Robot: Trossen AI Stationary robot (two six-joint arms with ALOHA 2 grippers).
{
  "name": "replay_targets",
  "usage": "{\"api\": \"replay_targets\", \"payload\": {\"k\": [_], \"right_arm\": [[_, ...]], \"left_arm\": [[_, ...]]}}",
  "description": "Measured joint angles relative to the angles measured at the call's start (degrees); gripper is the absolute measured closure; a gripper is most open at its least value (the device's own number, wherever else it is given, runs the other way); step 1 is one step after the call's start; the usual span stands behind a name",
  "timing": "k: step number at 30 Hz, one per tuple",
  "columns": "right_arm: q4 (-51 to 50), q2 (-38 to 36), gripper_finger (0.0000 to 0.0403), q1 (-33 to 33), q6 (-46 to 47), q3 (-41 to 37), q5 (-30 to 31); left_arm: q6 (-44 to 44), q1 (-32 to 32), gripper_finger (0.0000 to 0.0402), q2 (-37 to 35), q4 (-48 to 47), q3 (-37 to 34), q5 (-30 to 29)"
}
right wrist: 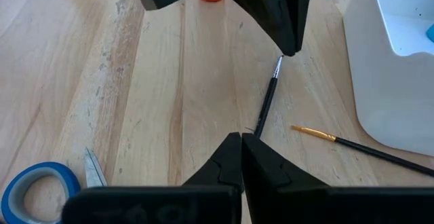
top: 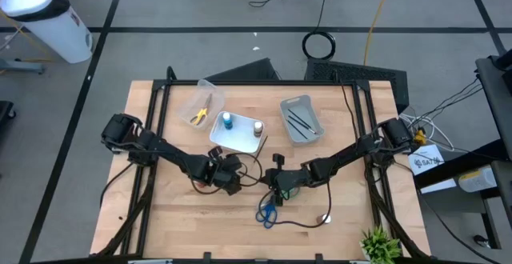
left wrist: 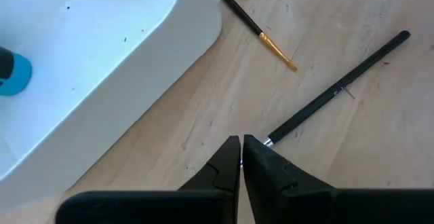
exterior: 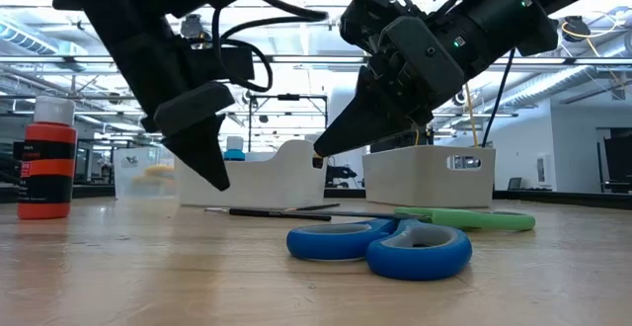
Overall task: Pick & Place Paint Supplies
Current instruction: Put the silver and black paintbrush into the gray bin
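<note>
Tight gap between the two arms

Your left gripper (top: pixel 234 182) and right gripper (top: pixel 274 190) crowd the middle; two paintbrushes (left wrist: pixel 339 88), blue scissors (top: pixel 266 213) and the white bin (top: pixel 237 138) hem it, with bare wood nearer the table (top: pixel 176 224) front.

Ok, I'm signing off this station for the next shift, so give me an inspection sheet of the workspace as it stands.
Surface: wooden table, bare in front.
Job's things: blue scissors and green scissors on the wood; two brushes loose by the white bin, which holds two bottles; orange bottle standing apart; yellow scissors in the clear bin; brushes in the grey bin.
Clutter: nothing seen.
Grippers: left gripper shut, tip at a brush end; right gripper shut, empty.
Cables: run along both arms and the floor.
Surroundings: plant, white cylinder.
</note>
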Motion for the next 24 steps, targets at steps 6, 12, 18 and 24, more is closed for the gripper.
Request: {"api": "replay_targets", "payload": {"k": [6, 12, 18, 24], "right_arm": [[0.0, 0.0, 0.0403, 0.0, 0.02, 0.0, 0.0], [0.0, 0.0, 0.0403, 0.0, 0.02, 0.0, 0.0], [0.0, 0.0, 0.0403, 0.0, 0.02, 0.0, 0.0], [0.01, 0.0, 0.0403, 0.0, 0.03, 0.0, 0.0]], "left_arm": [[-0.49, 2.05, 0.0369, 0.28, -0.43, -0.02, 3.67], [-0.67, 2.89, 0.0369, 0.3, -0.54, -0.04, 4.65], [-0.93, 2.87, 0.0369, 0.86, -0.36, -0.02, 7.57], [-1.3, 3.17, 0.0369, 3.67, -0.37, 0.21, 8.32]]}}
